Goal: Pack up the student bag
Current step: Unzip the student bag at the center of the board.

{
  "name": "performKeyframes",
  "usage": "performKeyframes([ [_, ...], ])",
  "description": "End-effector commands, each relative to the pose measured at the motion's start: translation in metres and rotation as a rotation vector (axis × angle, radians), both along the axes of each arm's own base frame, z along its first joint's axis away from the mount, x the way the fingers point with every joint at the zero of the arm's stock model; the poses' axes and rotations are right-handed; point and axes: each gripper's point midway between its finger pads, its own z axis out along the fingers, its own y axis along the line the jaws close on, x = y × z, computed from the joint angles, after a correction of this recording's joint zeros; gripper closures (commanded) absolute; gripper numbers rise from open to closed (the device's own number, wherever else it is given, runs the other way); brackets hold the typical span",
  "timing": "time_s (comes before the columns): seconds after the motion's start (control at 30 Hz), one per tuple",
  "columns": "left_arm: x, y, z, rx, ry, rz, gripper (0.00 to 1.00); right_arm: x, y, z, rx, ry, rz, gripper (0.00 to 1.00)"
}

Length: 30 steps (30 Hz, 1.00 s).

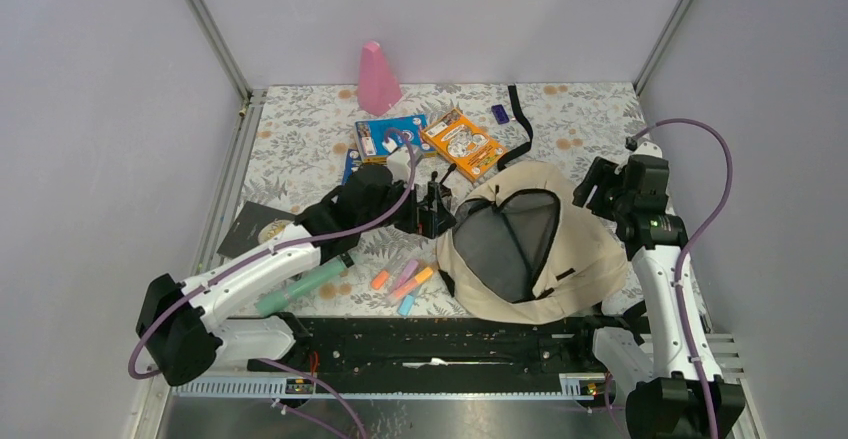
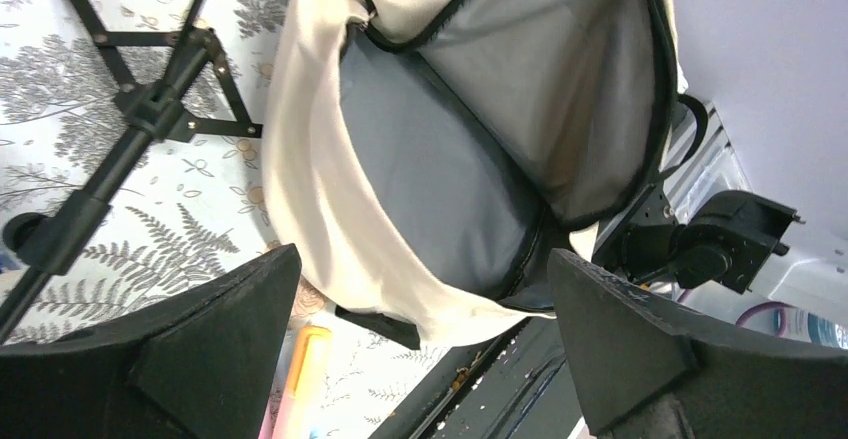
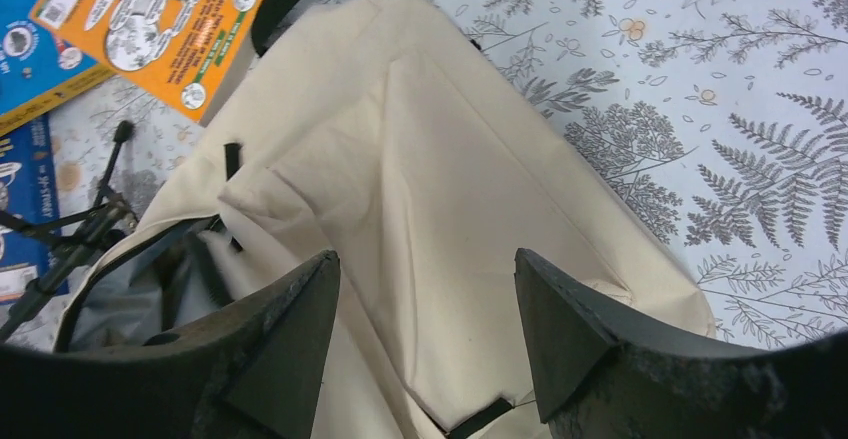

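Observation:
The student bag (image 1: 590, 249) is a beige fabric backpack lying right of centre, its black-zippered mouth (image 1: 505, 239) open and showing grey lining. My left gripper (image 1: 432, 214) is open and empty at the bag's left edge. In the left wrist view the gripper (image 2: 420, 289) faces the bag (image 2: 320, 159) and its lining (image 2: 440, 159). My right gripper (image 1: 597, 187) is open and empty, above the bag's far right corner. In the right wrist view the gripper (image 3: 425, 289) hovers over the beige cloth (image 3: 450, 179).
An orange book (image 1: 462, 143) and a blue book (image 1: 390, 137) lie behind the bag, near a pink cone-shaped object (image 1: 378, 79). Several highlighters (image 1: 405, 281) and a green tube (image 1: 305, 287) lie front left. A black notebook (image 1: 250, 227) is at the left. The bag's strap (image 1: 520, 124) trails back.

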Motion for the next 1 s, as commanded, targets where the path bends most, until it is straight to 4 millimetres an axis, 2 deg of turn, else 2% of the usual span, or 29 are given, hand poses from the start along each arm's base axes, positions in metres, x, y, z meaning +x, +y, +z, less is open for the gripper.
performKeyframes([
  [0.0,0.006,0.013,0.024,-0.059,-0.028,0.038,0.01,-0.004,0.019,0.026,0.061,-0.053,0.094,0.29],
  [0.27,0.024,0.056,0.032,-0.038,-0.057,0.14,0.01,-0.013,0.043,0.042,0.143,-0.098,0.188,0.31],
  [0.4,0.025,0.066,0.027,-0.037,-0.043,0.157,0.01,-0.021,0.06,0.049,0.107,-0.106,0.28,0.31],
  [0.5,0.019,0.057,0.021,-0.079,-0.004,0.118,0.01,-0.034,0.091,0.043,0.055,-0.082,0.398,0.3],
  [0.63,0.008,0.038,0.006,-0.153,0.079,0.067,0.01,-0.056,0.143,0.026,0.103,-0.042,0.57,0.3],
  [0.8,-0.013,0.01,-0.017,-0.113,0.128,0.016,0.01,-0.088,0.206,0.004,0.156,0.006,0.783,0.3],
  [0.9,-0.016,0.002,-0.026,-0.116,0.158,0.019,0.02,-0.1,0.226,-0.009,0.131,0.045,0.843,0.3],
  [0.97,-0.016,0.0,-0.029,-0.123,0.164,0.03,0.02,-0.103,0.231,-0.019,0.101,0.079,0.855,0.3],
])
